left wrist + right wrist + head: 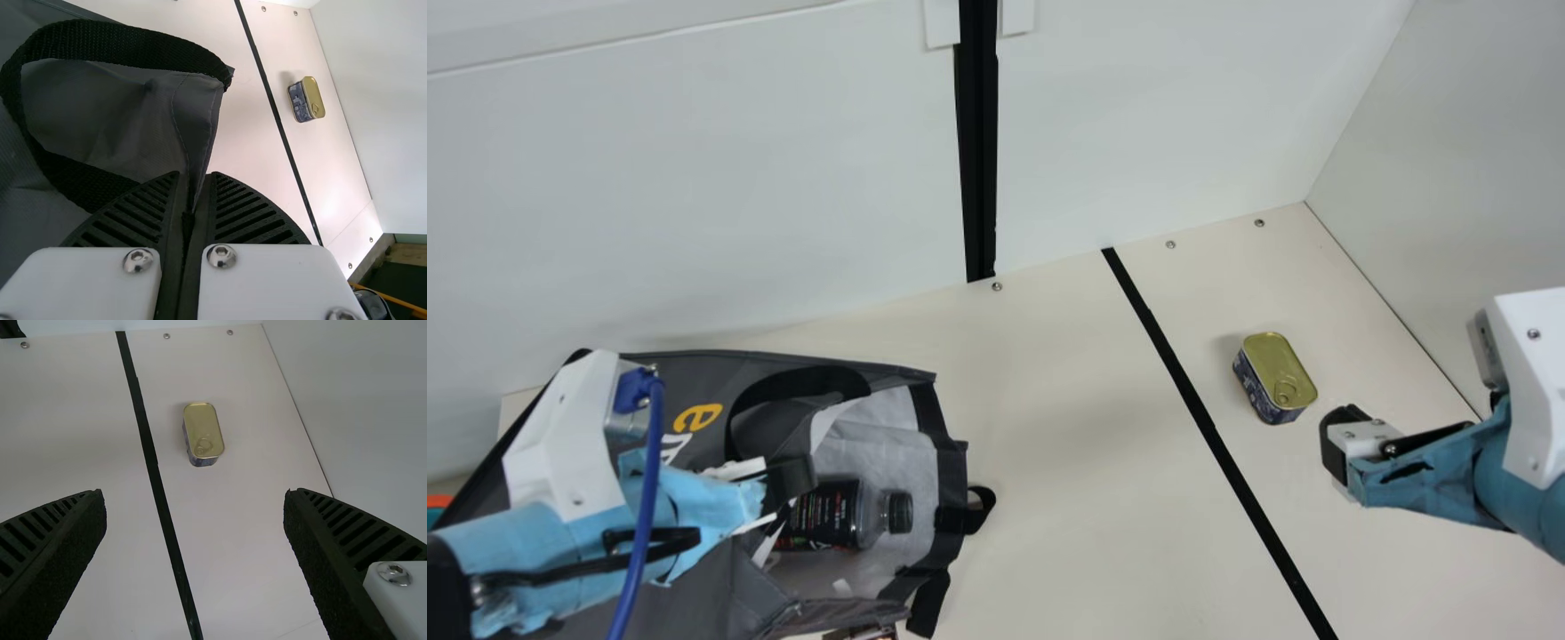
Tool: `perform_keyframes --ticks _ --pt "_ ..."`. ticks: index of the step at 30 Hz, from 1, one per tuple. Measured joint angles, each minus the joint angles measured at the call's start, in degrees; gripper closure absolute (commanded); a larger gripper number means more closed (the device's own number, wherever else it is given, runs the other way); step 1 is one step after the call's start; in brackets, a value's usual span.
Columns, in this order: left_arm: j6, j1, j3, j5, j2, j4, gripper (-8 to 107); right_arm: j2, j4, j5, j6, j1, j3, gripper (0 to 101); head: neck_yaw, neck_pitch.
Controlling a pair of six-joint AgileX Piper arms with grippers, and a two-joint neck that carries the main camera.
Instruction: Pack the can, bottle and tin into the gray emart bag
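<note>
Left claw (797, 477) grips bag (716, 378) (bottle (825, 516) inside); tin (1273, 366) near black stripe (1200, 413).

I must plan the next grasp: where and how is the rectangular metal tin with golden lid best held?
Probably by its two long side walls, near their middle, with the open black right end effector coming down from above. The tin lies flat, lid up; its long walls are parallel, and its narrower width should fit between the fingers.

one bag (703, 382), one bottle (831, 516), one tin (1274, 375)
</note>
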State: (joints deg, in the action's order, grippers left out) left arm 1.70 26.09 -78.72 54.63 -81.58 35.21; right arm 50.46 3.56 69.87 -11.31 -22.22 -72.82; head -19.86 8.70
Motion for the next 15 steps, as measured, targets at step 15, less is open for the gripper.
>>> perform_keyframes --ticks 15 --pt "0.0 0.0 0.0 0.0 0.0 0.0 89 2.34 0.1 -0.02 0.17 0.46 -1.48 10 -0.09 0.0"
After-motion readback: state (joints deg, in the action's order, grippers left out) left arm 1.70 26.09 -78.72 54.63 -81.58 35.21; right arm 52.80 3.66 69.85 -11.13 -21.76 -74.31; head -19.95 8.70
